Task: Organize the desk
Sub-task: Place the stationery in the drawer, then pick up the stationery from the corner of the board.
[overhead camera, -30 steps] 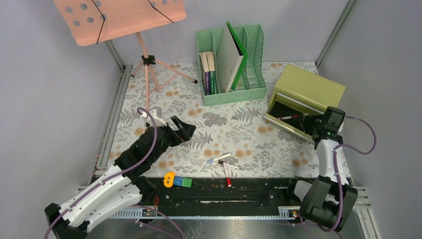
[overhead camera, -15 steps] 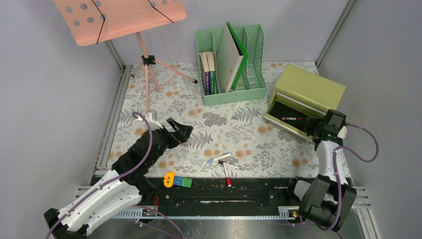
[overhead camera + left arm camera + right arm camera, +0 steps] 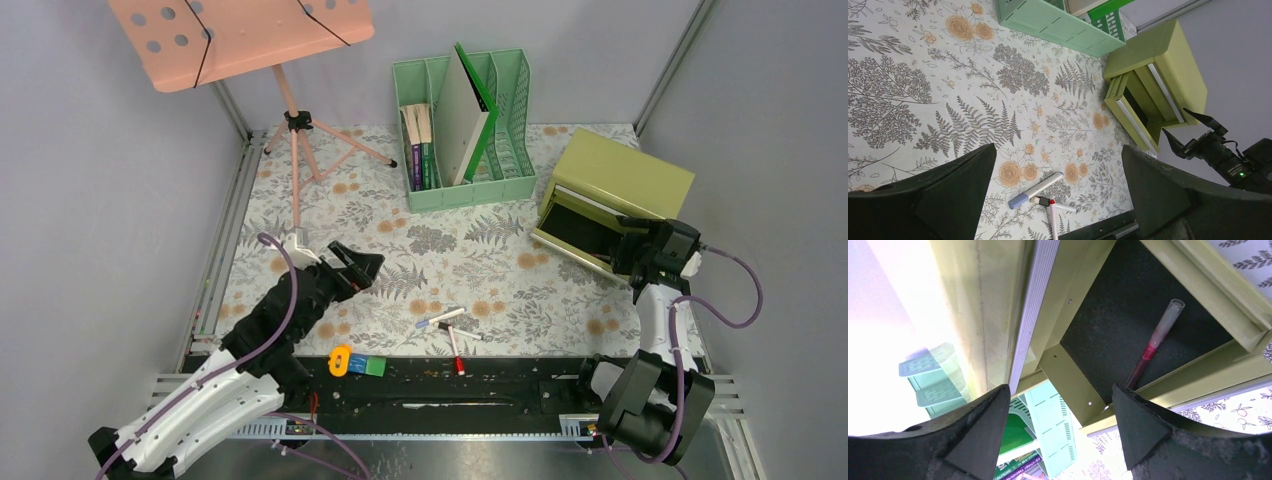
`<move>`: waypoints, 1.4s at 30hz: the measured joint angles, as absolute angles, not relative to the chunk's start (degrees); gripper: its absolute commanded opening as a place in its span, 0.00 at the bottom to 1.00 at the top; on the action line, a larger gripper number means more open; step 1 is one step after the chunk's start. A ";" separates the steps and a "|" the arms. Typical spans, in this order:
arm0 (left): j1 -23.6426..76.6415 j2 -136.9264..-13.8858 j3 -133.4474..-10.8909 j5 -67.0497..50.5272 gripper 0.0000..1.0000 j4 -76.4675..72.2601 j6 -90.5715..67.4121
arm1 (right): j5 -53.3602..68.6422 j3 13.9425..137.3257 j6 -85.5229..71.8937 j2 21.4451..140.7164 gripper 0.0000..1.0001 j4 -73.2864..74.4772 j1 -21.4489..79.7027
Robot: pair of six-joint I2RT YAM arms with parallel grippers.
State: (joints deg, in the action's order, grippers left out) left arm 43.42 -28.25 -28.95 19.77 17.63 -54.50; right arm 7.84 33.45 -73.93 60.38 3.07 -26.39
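The desk [image 3: 470, 255] is covered in fern-and-flower cloth. At its right stands the olive-green drawer box [image 3: 625, 175], its drawer pulled out. My right gripper [image 3: 632, 252] hangs open at the drawer's front, jaws [image 3: 1061, 387] spread and empty. A red marker [image 3: 1154, 345] lies loose on the drawer's black floor [image 3: 1113, 305]. My left gripper [image 3: 365, 263] is open and empty above the desk's left part. Between its fingers [image 3: 1058, 147] I see three markers near the front edge: blue-capped [image 3: 1035, 190], black-capped [image 3: 1066, 207] and red-capped [image 3: 1054, 225].
A mint file rack [image 3: 465, 130] with books stands at the back. A pink music stand [image 3: 240, 35] on a tripod [image 3: 300, 130] occupies the back left. A yellow-orange item [image 3: 340, 360] and blue and green blocks [image 3: 366, 366] sit on the black front rail.
My right gripper has gone from shut to open, leaving the red marker in the drawer, and backed off a little. My left arm has moved only slightly toward the near left.
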 measured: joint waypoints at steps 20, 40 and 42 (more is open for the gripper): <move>43.42 -24.49 -24.71 21.28 0.99 15.88 -58.43 | 25.78 33.58 -65.93 60.45 0.99 5.32 -25.54; 43.42 -34.09 -24.73 20.84 0.99 16.97 -61.60 | 24.75 40.93 -41.39 54.78 1.00 26.87 -3.81; 43.42 -34.63 -24.73 20.80 0.99 17.23 -61.80 | 24.56 40.84 -39.13 54.78 1.00 28.51 -1.85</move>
State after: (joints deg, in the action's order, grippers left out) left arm 43.42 -34.63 -24.73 20.80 17.23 -61.80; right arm 24.56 40.84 -39.13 54.78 28.51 -1.85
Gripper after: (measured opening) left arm 0.989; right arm 0.993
